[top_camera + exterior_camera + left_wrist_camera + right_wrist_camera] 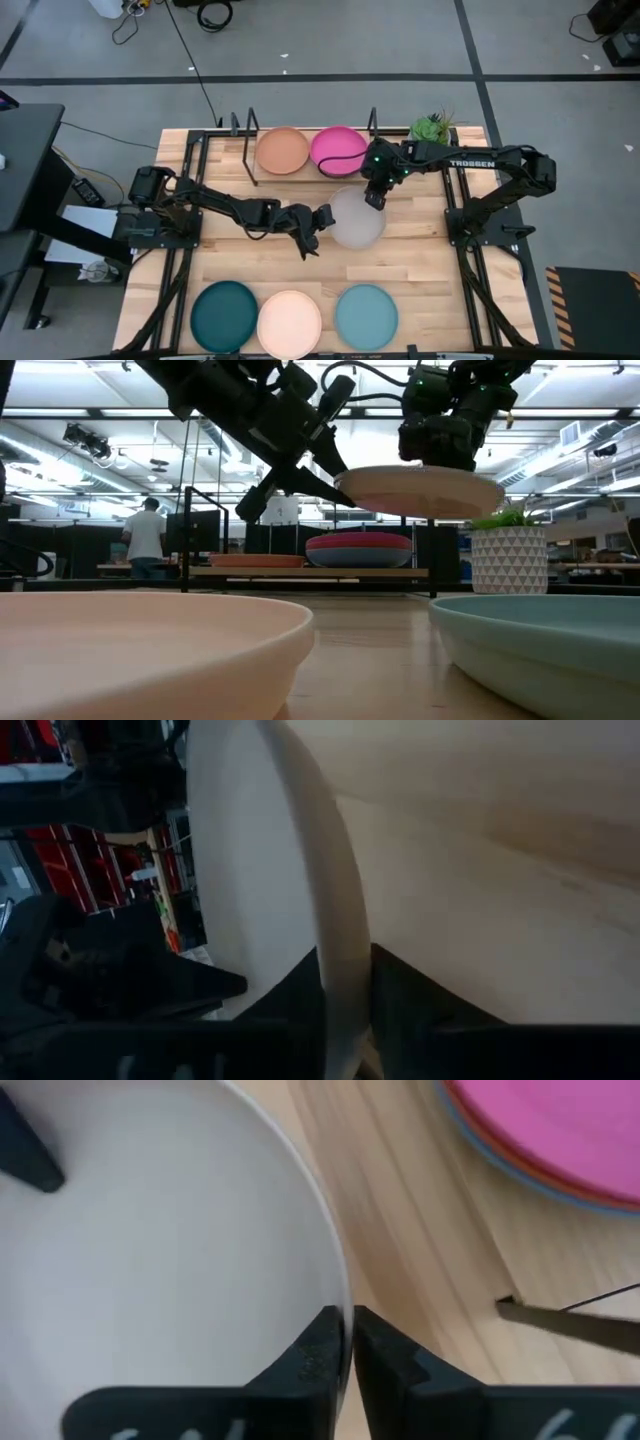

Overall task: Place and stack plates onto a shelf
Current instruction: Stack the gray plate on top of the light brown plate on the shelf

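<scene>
Mid-task: both my left gripper (318, 222) and right gripper (374, 198) pinch the grey plate's (357, 217) rim, airborne near the shelf (250, 170), which holds terracotta, pink-topped stack; teal, cream, light-blue plates remain on table.

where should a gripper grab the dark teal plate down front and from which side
By its thin raised rim, one finger inside and one outside. The dark teal plate lies flat and too wide to span, leftmost of the front row, so approach from its free left edge, away from the cream plate.
</scene>
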Tool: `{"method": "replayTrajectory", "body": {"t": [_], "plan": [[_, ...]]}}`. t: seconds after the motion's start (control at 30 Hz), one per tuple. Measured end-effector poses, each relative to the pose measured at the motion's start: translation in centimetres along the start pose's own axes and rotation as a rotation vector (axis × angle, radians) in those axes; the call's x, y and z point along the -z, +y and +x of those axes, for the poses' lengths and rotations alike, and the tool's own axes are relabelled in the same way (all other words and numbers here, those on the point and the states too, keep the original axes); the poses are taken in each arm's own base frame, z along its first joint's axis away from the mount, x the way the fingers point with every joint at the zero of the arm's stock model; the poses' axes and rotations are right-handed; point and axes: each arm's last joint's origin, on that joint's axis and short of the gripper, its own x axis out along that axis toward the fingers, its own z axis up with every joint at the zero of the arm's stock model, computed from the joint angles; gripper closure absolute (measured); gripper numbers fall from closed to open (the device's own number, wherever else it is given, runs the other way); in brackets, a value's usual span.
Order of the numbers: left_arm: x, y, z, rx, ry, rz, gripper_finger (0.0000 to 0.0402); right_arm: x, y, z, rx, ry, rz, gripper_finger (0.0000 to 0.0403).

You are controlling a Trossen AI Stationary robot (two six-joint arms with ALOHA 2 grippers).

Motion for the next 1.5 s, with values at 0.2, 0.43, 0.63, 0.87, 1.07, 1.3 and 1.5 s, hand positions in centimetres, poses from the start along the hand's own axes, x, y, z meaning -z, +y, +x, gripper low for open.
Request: {"method": "replayTrajectory", "body": {"t": [0.2, 0.43, 0.63, 0.87, 1.07, 1.3, 1.5], "plan": [[0.0, 0.1, 0.0, -0.009, -0.004, -0.006, 0.0348, 0.4, 0.6, -1.6, 0.004, -0.035, -0.021, 0.0322], [-0.5, 1.1, -1.3, -0.051, -0.025, -0.056, 0.0340, 1.9, 0.9, -5.8, 0.109, -0.135, -0.011, 0.0276], [-0.1, 2.1, -3.6, -0.059, 0.040, -0.208, 0.0345, 3.5, 1.3, -9.4, 0.163, -0.252, -0.015, 0.0267], [3.4, 2.0, -5.3, -0.015, 0.296, -0.564, 0.0344, 5.2, 2.8, -11.1, 0.247, -0.368, -0.084, 0.0269], [6.3, 0.4, -5.2, 0.003, 0.597, -0.699, 0.0344, 6.5, 3.9, -9.6, 0.281, -0.401, -0.150, 0.0269], [8.2, -1.2, -3.8, 0.007, 0.764, -0.792, 0.0344, 7.4, 4.3, -7.3, 0.269, -0.404, -0.190, 0.0270], [9.1, -2.7, -2.8, 0.041, 0.868, -0.821, 0.0344, 8.2, 4.6, -6.1, 0.274, -0.406, -0.196, 0.0270]]}}
